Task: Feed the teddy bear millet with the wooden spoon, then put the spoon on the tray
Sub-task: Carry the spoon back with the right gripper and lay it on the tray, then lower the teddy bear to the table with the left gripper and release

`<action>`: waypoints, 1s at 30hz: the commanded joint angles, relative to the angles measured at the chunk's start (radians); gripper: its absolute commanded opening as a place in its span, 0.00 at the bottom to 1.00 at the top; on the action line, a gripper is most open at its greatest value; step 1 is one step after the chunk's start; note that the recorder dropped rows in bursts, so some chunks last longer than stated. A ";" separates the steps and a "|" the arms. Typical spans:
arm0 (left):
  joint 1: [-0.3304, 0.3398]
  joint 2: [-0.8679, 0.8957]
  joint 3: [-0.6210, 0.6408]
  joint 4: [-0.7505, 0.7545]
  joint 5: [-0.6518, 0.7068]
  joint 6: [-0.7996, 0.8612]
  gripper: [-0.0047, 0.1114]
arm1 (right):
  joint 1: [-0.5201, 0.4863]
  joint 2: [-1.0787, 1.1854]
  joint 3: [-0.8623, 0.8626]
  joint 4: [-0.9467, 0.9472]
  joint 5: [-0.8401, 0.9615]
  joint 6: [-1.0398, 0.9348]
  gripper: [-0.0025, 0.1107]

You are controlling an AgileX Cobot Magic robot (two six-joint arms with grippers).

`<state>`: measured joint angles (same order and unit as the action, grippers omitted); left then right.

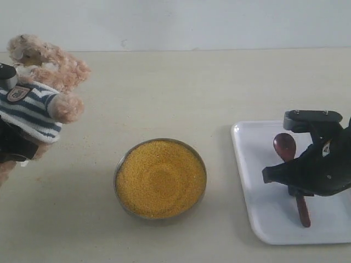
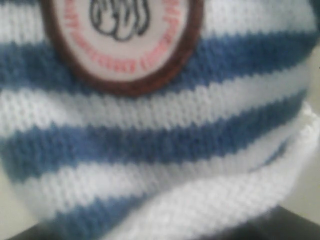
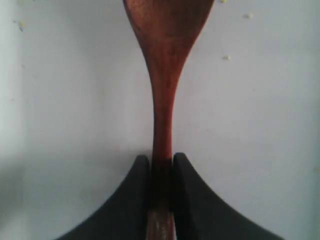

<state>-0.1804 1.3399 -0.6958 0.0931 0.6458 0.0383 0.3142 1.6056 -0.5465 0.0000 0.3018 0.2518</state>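
Note:
The teddy bear (image 1: 41,82) leans tilted at the far left, and its blue-and-white striped shirt (image 2: 150,135) with the badge (image 2: 122,40) fills the left wrist view. My left gripper (image 1: 12,145) is the black shape against the bear's lower body, apparently shut on it; its fingertips are hidden. The millet (image 1: 160,178) fills a round metal bowl (image 1: 118,170) in the middle. The wooden spoon (image 1: 286,148) lies on the white tray (image 1: 252,164) at the right. My right gripper (image 1: 299,192) is shut on the spoon's handle (image 3: 162,125), one finger on each side (image 3: 161,162).
A few stray millet grains (image 3: 226,58) lie on the tray surface near the spoon's bowl. The beige tabletop (image 1: 181,93) stretches behind the bowl to a pale wall. The tray's front rim (image 1: 274,238) sits near the table's near edge.

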 commanded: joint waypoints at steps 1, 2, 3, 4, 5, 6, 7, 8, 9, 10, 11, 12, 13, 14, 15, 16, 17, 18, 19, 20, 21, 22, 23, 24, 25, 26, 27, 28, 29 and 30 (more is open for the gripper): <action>-0.004 -0.001 -0.008 0.005 -0.030 -0.009 0.07 | -0.005 0.006 0.006 -0.009 -0.007 0.001 0.20; -0.004 -0.001 -0.008 0.005 -0.030 -0.009 0.07 | -0.005 0.006 0.006 -0.009 -0.005 0.001 0.30; -0.004 -0.001 -0.008 0.005 -0.030 -0.009 0.07 | -0.005 0.006 0.002 -0.009 0.000 0.001 0.39; -0.004 -0.001 -0.008 0.003 -0.029 -0.009 0.07 | -0.005 0.002 -0.011 -0.009 0.021 0.001 0.48; -0.004 -0.001 -0.008 -0.003 -0.032 -0.011 0.07 | -0.005 -0.007 -0.022 -0.009 0.041 0.001 0.52; -0.004 -0.001 -0.008 -0.013 -0.042 -0.026 0.07 | -0.005 -0.031 -0.038 -0.011 0.066 0.001 0.56; -0.004 -0.001 -0.008 -0.021 -0.044 -0.033 0.07 | -0.005 -0.047 -0.046 -0.014 0.077 0.001 0.57; -0.004 -0.001 -0.008 -0.027 -0.044 -0.038 0.07 | -0.005 -0.070 -0.055 -0.016 0.088 0.001 0.57; -0.004 -0.001 -0.008 -0.027 -0.044 -0.038 0.07 | -0.005 -0.097 -0.061 -0.016 0.096 0.001 0.57; -0.004 -0.001 -0.008 -0.027 -0.044 -0.046 0.07 | -0.005 -0.128 -0.069 -0.016 0.103 0.001 0.57; -0.004 -0.001 -0.008 -0.027 -0.044 -0.055 0.07 | -0.005 -0.161 -0.077 -0.016 0.114 0.001 0.57; -0.004 -0.001 -0.008 -0.027 -0.044 -0.066 0.07 | -0.005 -0.196 -0.085 -0.016 0.120 0.001 0.57; -0.004 -0.001 -0.008 -0.027 -0.044 -0.082 0.07 | -0.005 -0.227 -0.090 -0.016 0.131 0.001 0.57; -0.004 0.000 -0.008 -0.027 -0.044 -0.100 0.07 | -0.005 -0.268 -0.094 -0.016 0.145 0.001 0.57; -0.004 0.003 -0.008 -0.027 -0.044 -0.123 0.07 | -0.005 -0.311 -0.094 -0.016 0.151 0.001 0.57; -0.004 0.010 -0.008 -0.027 -0.044 -0.147 0.07 | -0.005 -0.346 -0.094 -0.016 0.160 0.001 0.57; -0.004 0.019 -0.008 -0.029 -0.044 -0.164 0.07 | -0.005 -0.388 -0.094 -0.016 0.175 0.001 0.57; -0.004 0.028 -0.008 -0.031 -0.044 -0.179 0.07 | -0.005 -0.430 -0.094 -0.016 0.190 0.001 0.57; -0.004 0.041 -0.008 -0.036 -0.044 -0.197 0.07 | -0.005 -0.469 -0.094 -0.016 0.210 0.001 0.57; -0.004 0.056 -0.008 -0.050 -0.044 -0.205 0.07 | -0.005 -0.507 -0.094 -0.016 0.227 -0.002 0.57; -0.004 0.073 -0.008 -0.065 -0.044 -0.205 0.07 | -0.005 -0.542 -0.094 -0.016 0.249 -0.014 0.57; -0.004 0.090 -0.008 -0.079 -0.044 -0.205 0.07 | -0.005 -0.574 -0.094 -0.016 0.271 -0.032 0.57; -0.004 0.109 -0.008 -0.093 -0.044 -0.205 0.07 | -0.005 -0.598 -0.094 -0.016 0.287 -0.038 0.57; -0.004 0.124 -0.008 -0.100 -0.044 -0.205 0.07 | -0.005 -0.626 -0.094 -0.016 0.304 -0.050 0.57; -0.004 0.143 -0.008 -0.110 -0.044 -0.205 0.07 | -0.005 -0.651 -0.094 -0.016 0.315 -0.061 0.57; -0.004 0.161 -0.008 -0.120 -0.044 -0.208 0.07 | -0.005 -0.669 -0.094 -0.016 0.325 -0.066 0.57; -0.004 0.174 -0.008 -0.128 -0.044 -0.220 0.07 | -0.005 -0.690 -0.094 -0.014 0.328 -0.067 0.57; -0.004 0.189 -0.008 -0.135 -0.044 -0.242 0.07 | -0.003 -0.708 -0.094 -0.014 0.329 -0.067 0.57; -0.004 0.202 -0.008 -0.140 -0.044 -0.265 0.07 | -0.003 -0.718 -0.094 -0.014 0.329 -0.067 0.57; -0.004 0.212 -0.008 -0.142 -0.044 -0.277 0.07 | -0.003 -0.730 -0.094 -0.014 0.329 -0.067 0.57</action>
<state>-0.1804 1.5290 -0.6958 -0.0251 0.6204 -0.1880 0.3119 0.9085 -0.6363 -0.0089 0.6198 0.1946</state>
